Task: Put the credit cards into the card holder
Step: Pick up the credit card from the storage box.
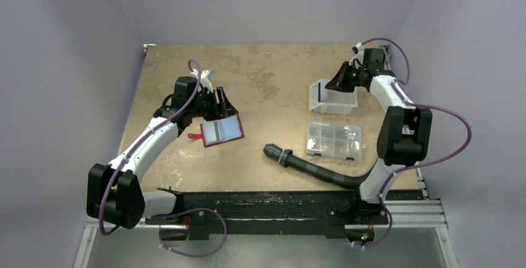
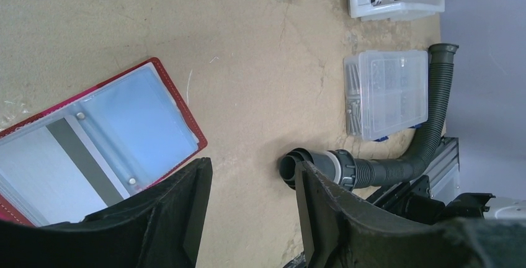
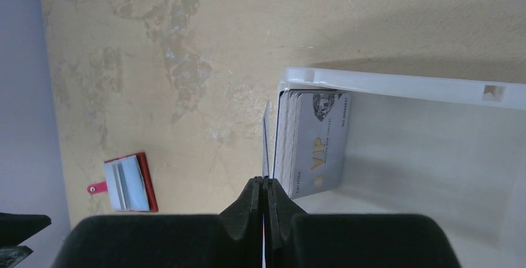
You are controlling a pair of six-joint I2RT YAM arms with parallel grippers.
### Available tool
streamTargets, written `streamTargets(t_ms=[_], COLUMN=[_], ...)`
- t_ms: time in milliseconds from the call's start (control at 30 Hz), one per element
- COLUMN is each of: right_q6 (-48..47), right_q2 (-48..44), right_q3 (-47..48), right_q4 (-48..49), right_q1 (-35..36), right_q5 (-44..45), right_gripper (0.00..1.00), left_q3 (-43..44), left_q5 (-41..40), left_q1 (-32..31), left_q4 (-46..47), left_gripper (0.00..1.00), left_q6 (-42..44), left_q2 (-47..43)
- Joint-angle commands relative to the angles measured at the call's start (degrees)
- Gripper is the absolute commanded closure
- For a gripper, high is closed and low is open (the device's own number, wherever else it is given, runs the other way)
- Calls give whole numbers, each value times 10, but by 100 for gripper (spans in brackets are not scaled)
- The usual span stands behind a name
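one credit card [image 3: 265,133] pinched: draw it out straight

the right fingers [image 3: 253,198] are closed on a single credit card beside the stack [image 3: 313,147] in the white tray [image 3: 397,85], toward the table's [image 1: 273,75] far right corner; pull slowly so neighbours stay. the card holder [image 1: 222,131] lies open toward the left edge, left fingers [image 2: 180,209] part open, empty.

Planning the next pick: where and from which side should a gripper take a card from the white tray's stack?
Pinch the upper edge of the stack's outermost card from above, a finger on each face. The credit cards stand on edge, packed against the white tray's end wall, faces upright.
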Motion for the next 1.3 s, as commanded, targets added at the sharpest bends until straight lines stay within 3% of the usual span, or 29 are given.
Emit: streamTargets(t_ms=[0, 167, 333, 467, 567, 667, 833, 933, 1033, 1167, 1267], right_q6=[-7, 35, 195, 324, 396, 439, 491, 527, 547, 555, 532], right_q2=[-54, -107, -130, -127, -118, -105, -97, -91, -84, -65, -57], right_q3=[36, -18, -93, -148, -183, -198, -217, -231, -241, -240, -242], right_q4=[-18, 46, 231, 406, 523, 581, 646, 694, 730, 744, 715], right_q1=[1, 62, 191, 259, 277, 281, 288, 290, 295, 308, 310], right_q5=[4, -77, -139, -154, -164, -182, -191, -189, -183, -182, -184], right_gripper=[100, 100, 100, 100, 100, 100, 100, 100, 100, 100, 97], left_q3=[10, 26, -15, -54, -76, -83, -111, -133, -143, -133, -115], left_q5=[24, 126, 217, 218, 197, 155, 156, 179, 190, 187, 186], left_q1=[-3, -2, -2, -1, -1, -1, 0, 0, 0, 5, 22], left_q4=[27, 75, 247, 365, 389, 355, 421, 506, 542, 491, 407], left_gripper=[44, 39, 39, 38, 38, 38, 39, 46, 66, 92, 100], left_q6=[0, -32, -154, -242, -277, -281, -335, -388, -410, -357, -297], left_q2=[-7, 13, 31, 11, -4, -14, -11, -3, 4, -4, -19])
